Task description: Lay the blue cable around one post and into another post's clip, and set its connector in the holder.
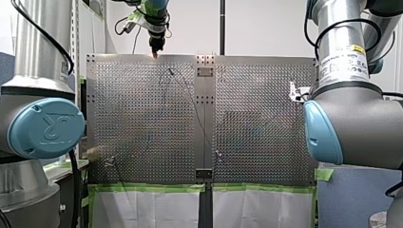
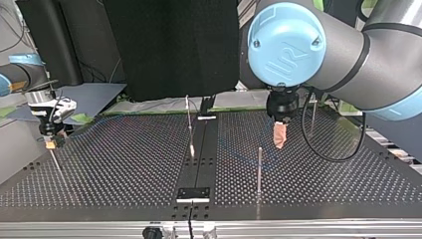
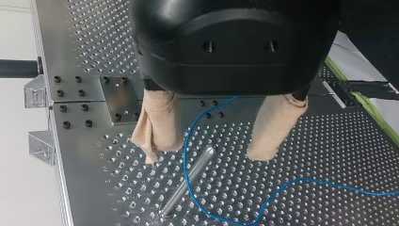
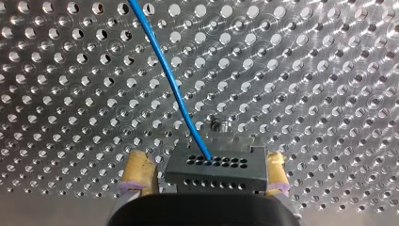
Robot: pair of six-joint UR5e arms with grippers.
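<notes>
The left gripper (image 3: pixel 205 151), black with two beige padded fingers (image 3: pixel 157 125), hangs with its fingers spread wide and nothing pinched. The thin blue cable (image 4: pixel 165 70) runs loose through the gap between them, down along a slim upright metal post (image 3: pixel 188 181) that stands just ahead of the fingers, crosses behind the post and trails off across the perforated metal table (image 4: pixel 306 70). That post is pretty much the only thing crowding that gripper.

Over at the top view's left, the right gripper (image 4: pixel 209 165) has its yellow pads (image 4: pixel 139 169) closed on the dark grey block connector with rows of holes (image 4: pixel 211 172), one pad on each side, held above the table. The cable comes straight out of the connector's top face. A small screw head (image 4: pixel 216 125) sits on the table just ahead of it.

Count from the top view: four thin metal posts, one near the front edge (image 2: pixel 259 169), one by the middle strip (image 2: pixel 189 124), one further back behind the left gripper (image 2: pixel 312 117), one under the right gripper. One cable, one connector, two grippers.
</notes>
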